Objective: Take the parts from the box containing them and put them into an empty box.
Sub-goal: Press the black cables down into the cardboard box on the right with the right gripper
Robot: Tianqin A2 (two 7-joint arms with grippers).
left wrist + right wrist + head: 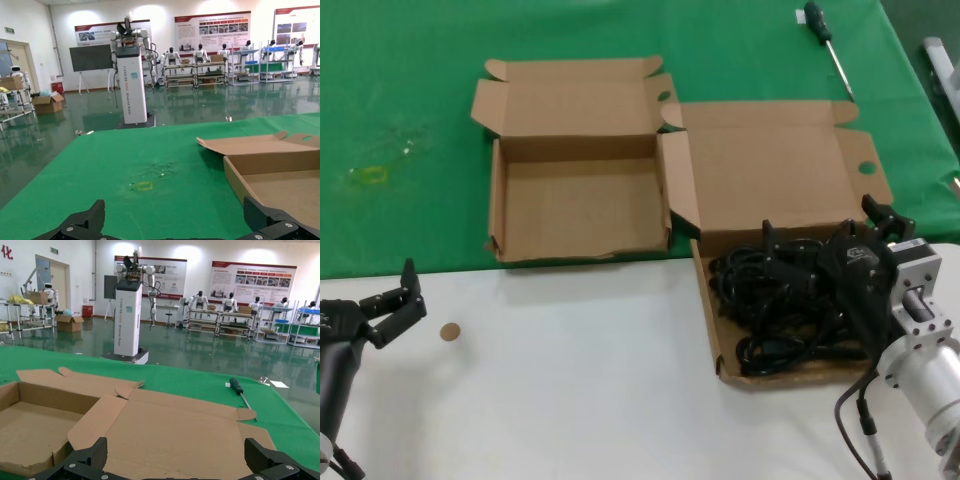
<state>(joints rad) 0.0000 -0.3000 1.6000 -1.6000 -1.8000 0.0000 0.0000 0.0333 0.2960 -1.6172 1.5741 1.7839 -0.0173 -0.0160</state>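
Two shallow brown corrugated cardboard boxes with hinged lids are set side by side on the bench [570, 380], where a green cloth [400, 120] meets the white surface. The smaller box with the ragged front wall [577, 205] lies toward the left on the green cloth, lid folded back, its floor bare. The broader-lidded box [775, 175] stands just beside it on the right, its tray reaching onto the white surface. Inside that tray a tangle of black coiled power cords [770, 315] is piled.

The right gripper [825, 235] is held low over the cords, at the rear of the tray; its jaws are spread apart, with nothing seen between them. Whether the fingertips touch the cords cannot be told. The left gripper [388, 300] is parked over the white surface at the near left, well apart from both boxes, jaws likewise parted and holding nothing.

A green-handled screwdriver [828, 45] lies on the cloth behind the broader-lidded box. A small brown round disc [449, 332] rests on the white surface near the left gripper.
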